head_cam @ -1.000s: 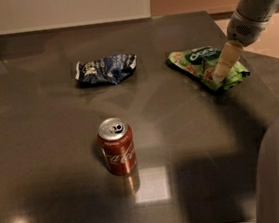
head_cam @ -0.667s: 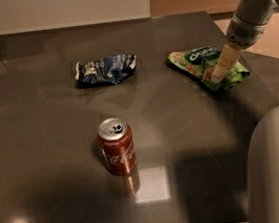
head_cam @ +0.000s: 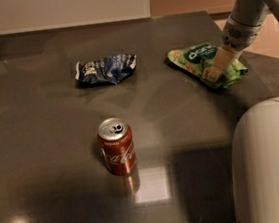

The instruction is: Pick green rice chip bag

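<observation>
The green rice chip bag [head_cam: 196, 59] lies flat on the dark table [head_cam: 62, 182] at the right, near the table's right edge. It is bright green with white lettering. My gripper [head_cam: 215, 70] reaches down from the upper right on a white arm [head_cam: 246, 13] and rests on the bag's right half, covering part of it. The bag is still lying on the table.
A dark blue wrinkly snack bag [head_cam: 105, 69] lies at the middle back. A red soda can [head_cam: 117, 146] stands upright nearer the front. A large white part of my body [head_cam: 269, 164] fills the lower right corner, over the table's right front.
The gripper has moved down at the green bag and is closing. The white body part at the lower right has spread further left into view.
</observation>
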Tool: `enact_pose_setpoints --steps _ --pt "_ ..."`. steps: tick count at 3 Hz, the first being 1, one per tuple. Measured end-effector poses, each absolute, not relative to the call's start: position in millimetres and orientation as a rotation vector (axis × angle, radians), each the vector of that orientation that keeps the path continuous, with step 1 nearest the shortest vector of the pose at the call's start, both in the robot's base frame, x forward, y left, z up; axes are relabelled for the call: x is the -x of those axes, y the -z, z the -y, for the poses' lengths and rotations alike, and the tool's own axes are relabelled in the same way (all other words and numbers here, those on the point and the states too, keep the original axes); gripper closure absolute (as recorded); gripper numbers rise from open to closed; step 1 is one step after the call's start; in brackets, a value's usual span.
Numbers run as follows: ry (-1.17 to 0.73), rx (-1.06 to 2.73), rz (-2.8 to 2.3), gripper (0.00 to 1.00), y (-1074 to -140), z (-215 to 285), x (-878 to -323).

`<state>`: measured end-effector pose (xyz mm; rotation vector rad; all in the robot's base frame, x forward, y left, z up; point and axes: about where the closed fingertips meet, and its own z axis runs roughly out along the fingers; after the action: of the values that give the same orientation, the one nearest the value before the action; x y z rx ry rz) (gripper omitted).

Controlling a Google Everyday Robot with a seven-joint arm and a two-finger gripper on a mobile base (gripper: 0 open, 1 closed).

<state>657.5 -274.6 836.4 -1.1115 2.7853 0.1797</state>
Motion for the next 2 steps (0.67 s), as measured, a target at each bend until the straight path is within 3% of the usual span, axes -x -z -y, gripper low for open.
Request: enact_pose_setpoints --steps 2 --pt "-0.184 1.146 -2.728 0.88 -871 253 -654"
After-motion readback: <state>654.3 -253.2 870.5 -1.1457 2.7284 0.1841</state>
